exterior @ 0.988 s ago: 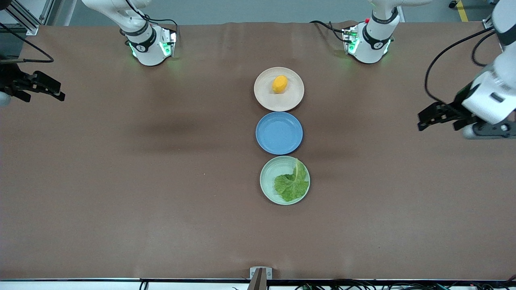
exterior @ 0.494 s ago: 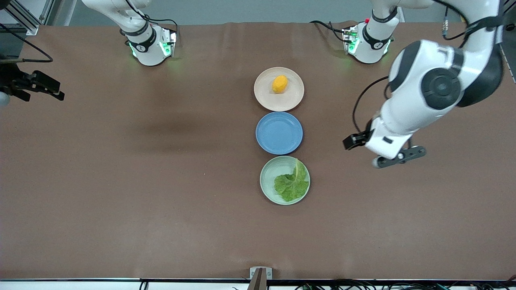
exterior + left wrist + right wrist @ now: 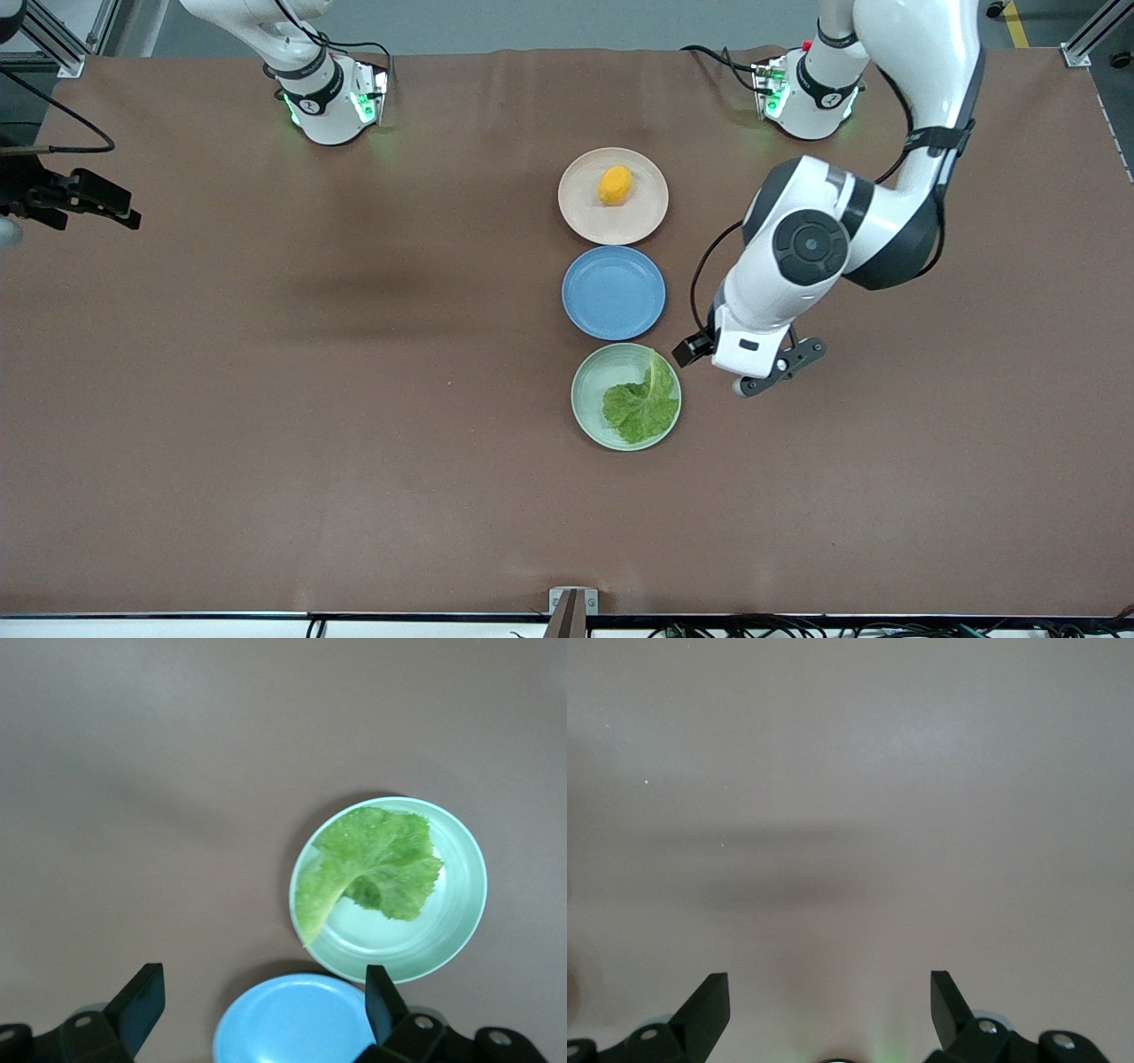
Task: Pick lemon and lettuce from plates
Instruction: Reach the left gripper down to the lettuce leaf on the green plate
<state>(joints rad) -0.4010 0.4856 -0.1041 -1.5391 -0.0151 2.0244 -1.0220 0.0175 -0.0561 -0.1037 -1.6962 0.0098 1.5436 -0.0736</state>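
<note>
The orange-yellow lemon [image 3: 615,185] lies on the beige-pink plate [image 3: 585,217], the plate farthest from the front camera. The green lettuce [image 3: 642,403] lies on the mint green plate [image 3: 586,390], the nearest one. In the left wrist view the lettuce [image 3: 372,868] rests in the mint plate [image 3: 461,930]. My left gripper [image 3: 689,350] hangs open and empty over the table beside the mint plate's rim; in its wrist view [image 3: 261,1005] the open jaws frame the blue plate. My right gripper [image 3: 124,206] waits open and empty at the right arm's end; its wrist view [image 3: 830,1005] shows only bare table.
A blue plate [image 3: 613,292] sits between the two task plates, its rim close to both; it also shows in the left wrist view [image 3: 292,1023]. The left arm's elbow [image 3: 811,248] hangs over the table beside the plates. A brown mat [image 3: 354,399] covers the table.
My left arm has swung in from the left arm's end of the table to beside the mint plate. The right gripper has barely moved. Lemon and lettuce are unmoved.
</note>
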